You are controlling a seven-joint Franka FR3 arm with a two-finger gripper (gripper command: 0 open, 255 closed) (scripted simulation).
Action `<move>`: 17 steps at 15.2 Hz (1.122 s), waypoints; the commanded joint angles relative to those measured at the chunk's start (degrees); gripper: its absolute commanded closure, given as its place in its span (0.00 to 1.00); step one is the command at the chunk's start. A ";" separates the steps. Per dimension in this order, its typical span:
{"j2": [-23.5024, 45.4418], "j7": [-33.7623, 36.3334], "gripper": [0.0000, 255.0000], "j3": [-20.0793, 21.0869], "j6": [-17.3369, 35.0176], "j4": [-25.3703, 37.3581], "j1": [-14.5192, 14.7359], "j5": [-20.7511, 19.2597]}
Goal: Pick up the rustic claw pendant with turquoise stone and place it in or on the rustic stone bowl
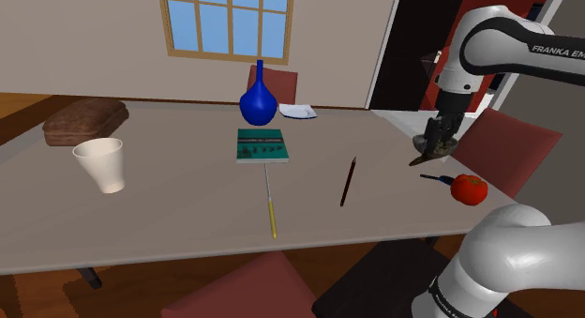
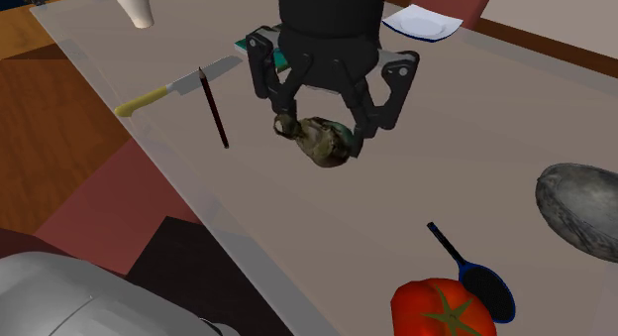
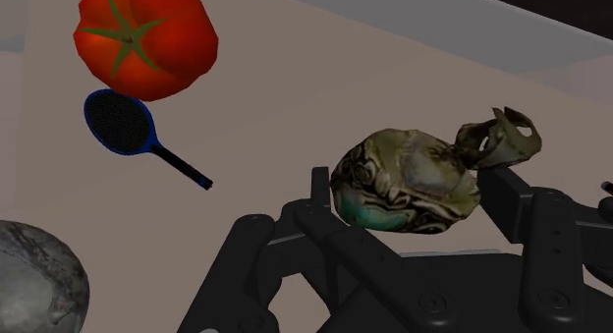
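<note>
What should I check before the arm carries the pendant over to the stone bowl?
1. The pendant is clasped in the claw: ok.
2. The pendant is lifted clear of the table: ok.
3. The claw is over the stone bowl: not ok, it sits off to one side.
4. The stone bowl is empty: cannot tell.
5. The tomato and blue paddle are lower than the pendant: ok, both lie on the table.
</note>
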 commanded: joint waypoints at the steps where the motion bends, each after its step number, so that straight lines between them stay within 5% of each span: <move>1: 2.25 -2.19 1.00 -2.38 0.81 1.83 -0.31 -1.64; 10: 16.57 -13.29 1.00 -14.57 5.96 13.59 0.26 -6.21; 17: 30.66 -23.63 1.00 -24.99 9.20 26.06 2.40 -4.10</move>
